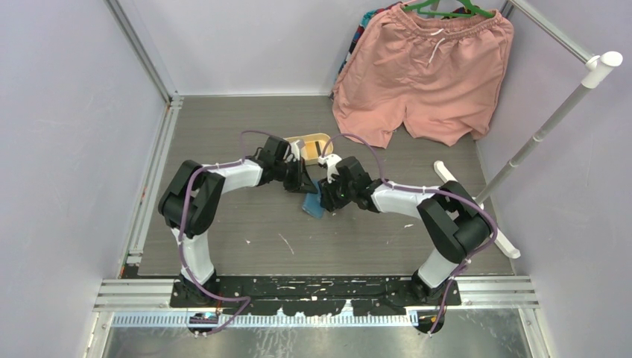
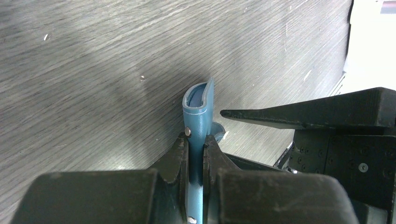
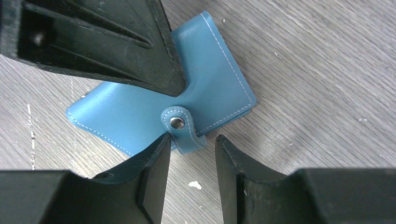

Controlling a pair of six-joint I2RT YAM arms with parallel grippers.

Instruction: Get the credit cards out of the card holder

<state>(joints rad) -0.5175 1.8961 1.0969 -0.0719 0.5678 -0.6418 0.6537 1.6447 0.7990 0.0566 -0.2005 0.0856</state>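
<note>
The teal-blue card holder [image 1: 313, 203] is folded shut, its snap strap [image 3: 180, 128] fastened, and it is held just above the table. My left gripper [image 2: 196, 142] is shut on one edge of the card holder [image 2: 198, 100], seen edge-on in the left wrist view. My right gripper [image 3: 192, 140] is open, its fingertips on either side of the strap's tab, with the left fingertip touching it. The card holder [image 3: 215, 84] fills the middle of the right wrist view, partly under the left gripper's finger [image 3: 116, 46]. The credit cards are hidden.
A yellow oval tray [image 1: 309, 142] lies just behind both grippers. Pink shorts [image 1: 425, 74] hang at the back right. A white rack pole [image 1: 551, 119] slants along the right side, and its foot [image 1: 477, 212] rests on the table near the right arm.
</note>
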